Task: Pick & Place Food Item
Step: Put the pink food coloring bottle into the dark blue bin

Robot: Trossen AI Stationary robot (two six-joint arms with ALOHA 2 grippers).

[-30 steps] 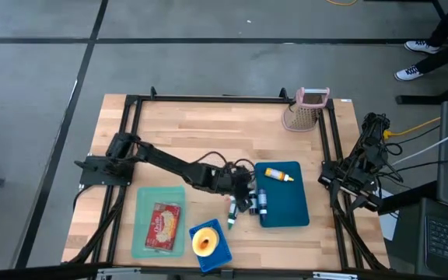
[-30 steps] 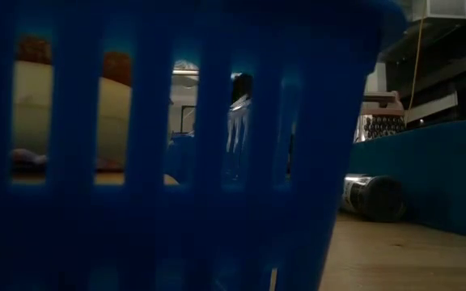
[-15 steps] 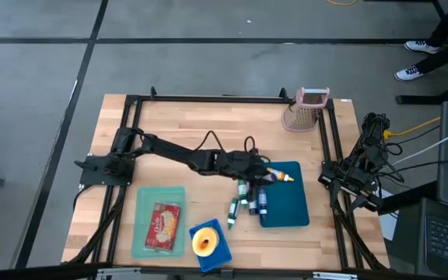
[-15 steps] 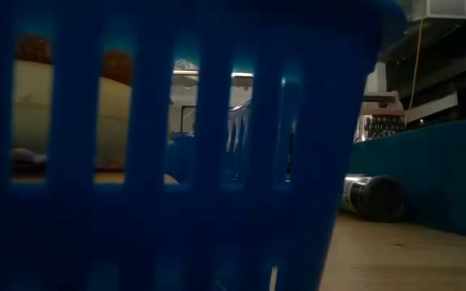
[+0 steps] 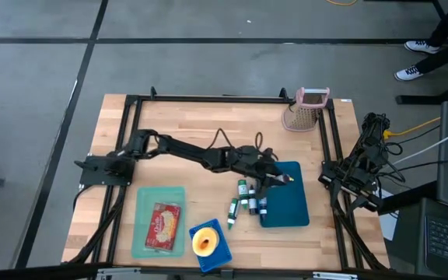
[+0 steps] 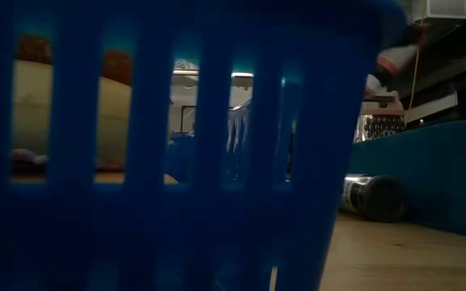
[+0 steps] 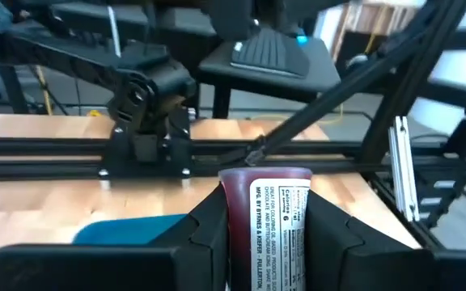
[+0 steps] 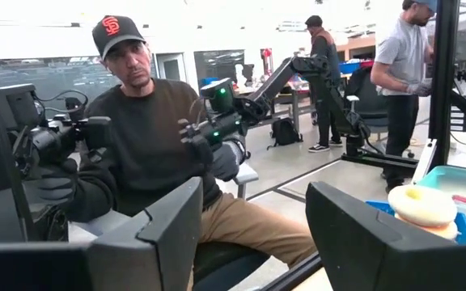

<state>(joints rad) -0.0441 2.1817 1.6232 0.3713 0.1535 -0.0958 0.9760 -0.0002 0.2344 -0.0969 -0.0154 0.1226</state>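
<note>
The left wrist view showed what the top view hid — the left gripper (image 7: 267,234) squeezed a food-coloring bottle (image 7: 267,222), now lifted above the teal tray (image 5: 286,204) — earlier lower, beside it. The right gripper (image 8: 253,234) waited open.

Overhead light: even and soft; the wooden table (image 5: 208,124) was bright, with only faint shadow under the left arm (image 5: 185,152).
Low view: very dim; a blue basket (image 6: 176,162) pressed close to the lens was blurred and dark, with pale light showing through its slots.
Left wrist view: the bottle label (image 7: 269,222) was sharp, the background softer.
Right wrist view: bright room, washed-out glare above; dark fingers (image 8: 168,234) were blurred.
</note>
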